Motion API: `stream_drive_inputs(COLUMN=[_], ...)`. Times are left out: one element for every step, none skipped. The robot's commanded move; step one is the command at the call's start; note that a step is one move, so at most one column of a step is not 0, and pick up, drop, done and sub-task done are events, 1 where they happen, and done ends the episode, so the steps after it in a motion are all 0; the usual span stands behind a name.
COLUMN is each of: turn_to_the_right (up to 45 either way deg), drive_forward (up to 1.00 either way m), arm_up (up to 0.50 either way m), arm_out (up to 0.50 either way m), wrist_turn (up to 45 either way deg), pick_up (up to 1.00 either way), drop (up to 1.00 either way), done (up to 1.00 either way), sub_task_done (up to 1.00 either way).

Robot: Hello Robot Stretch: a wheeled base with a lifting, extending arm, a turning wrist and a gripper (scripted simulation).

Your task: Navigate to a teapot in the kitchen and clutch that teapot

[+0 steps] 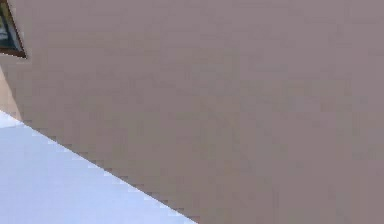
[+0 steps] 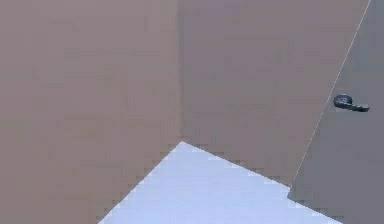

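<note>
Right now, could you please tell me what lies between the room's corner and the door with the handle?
That stretch is bare: plain brown wall above pale floor runs from the corner to the grey door, as the arm side view shows.

Reads as a plain room inside a home. Has a grey-brown door (image 2: 345,165) with a dark lever handle (image 2: 350,103) on it, of the household kind. Joins two bare taupe walls (image 2: 90,100) at an inside corner just left of that door. Spreads a pale, smooth floor (image 2: 210,190) from the door's foot to that corner. Bears a dark frame (image 1: 10,35) high on a like-coloured wall.
</note>
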Motion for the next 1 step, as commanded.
stream_drive_inputs(turn_to_the_right=[-27.0], drive_forward=[0.00], arm_up=[0.00], arm_out=[0.00], wrist_turn=[0.0], pick_up=[0.00], drop=[0.00], done=[0.00], sub_task_done=[0.00])
